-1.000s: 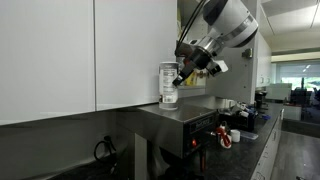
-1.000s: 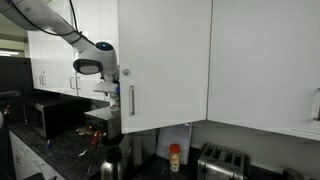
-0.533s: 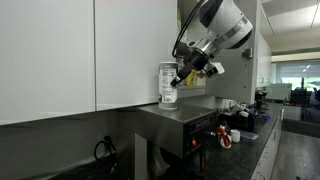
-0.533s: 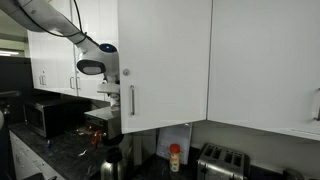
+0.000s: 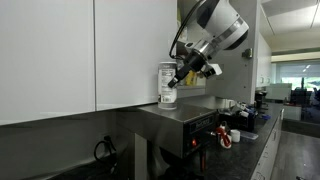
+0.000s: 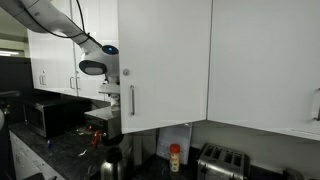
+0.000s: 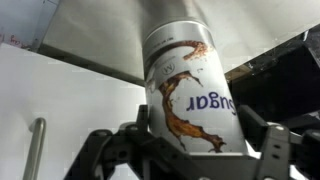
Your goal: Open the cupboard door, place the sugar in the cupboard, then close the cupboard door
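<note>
Silver sugar canister (image 5: 168,84), brown splash design.

The sugar (image 5: 168,84) stands upright on the flat top of a steel machine (image 5: 172,125), which sits on the dark counter (image 5: 247,150). In an exterior view, the counter also bears a microwave (image 6: 47,116), a toaster (image 6: 222,161) and a small red-capped bottle (image 6: 175,157).
</note>
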